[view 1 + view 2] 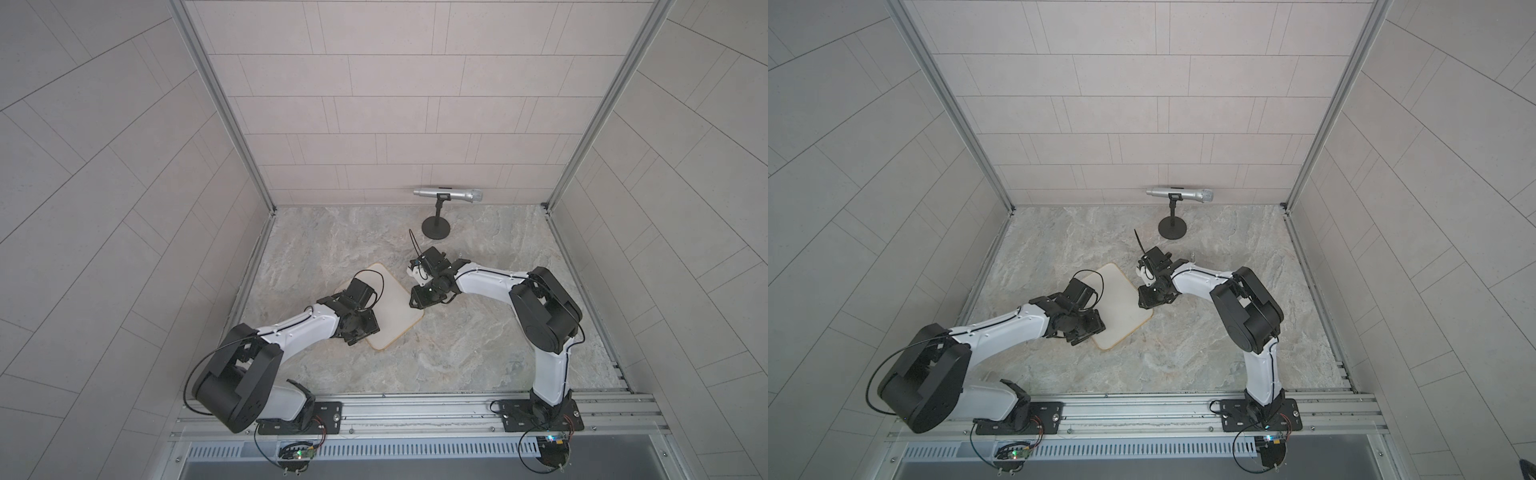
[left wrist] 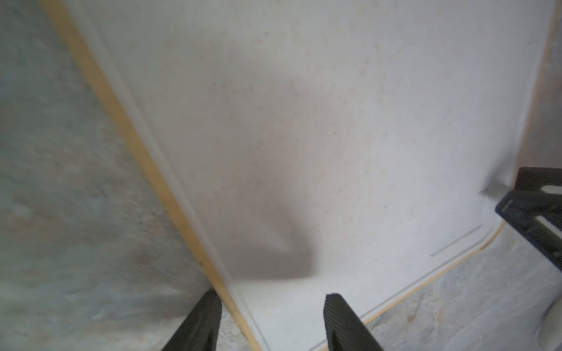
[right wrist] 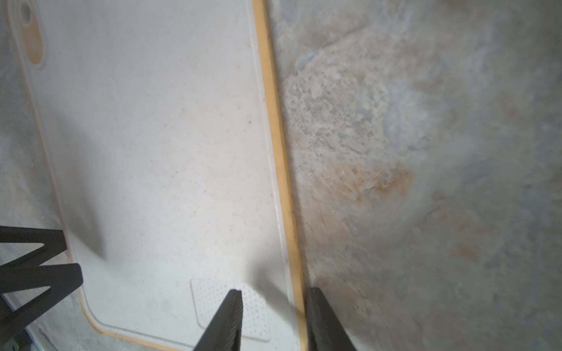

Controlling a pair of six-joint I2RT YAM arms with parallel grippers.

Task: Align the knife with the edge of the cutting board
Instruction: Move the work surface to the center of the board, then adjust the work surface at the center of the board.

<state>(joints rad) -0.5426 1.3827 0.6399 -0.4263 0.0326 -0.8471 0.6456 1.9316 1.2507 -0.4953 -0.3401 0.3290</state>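
Observation:
The cutting board (image 1: 395,307) lies turned like a diamond on the marble tabletop in both top views, cream-white with a tan rim (image 3: 273,121) and an oval tan tab (image 3: 32,39). My left gripper (image 2: 272,293) is open over one side of the board, one finger outside the rim and one over the board (image 2: 334,121). On the opposite side my right gripper (image 3: 274,290) is open with a narrower gap, the rim running between its fingers near a dotted patch (image 3: 209,301). The knife is hidden or out of view.
A silver microphone (image 1: 449,194) rests on a black stand (image 1: 435,227) by the back wall, behind the right arm. Tiled walls enclose the table on three sides. An aluminium rail (image 1: 415,409) carrying both arm bases runs along the front edge.

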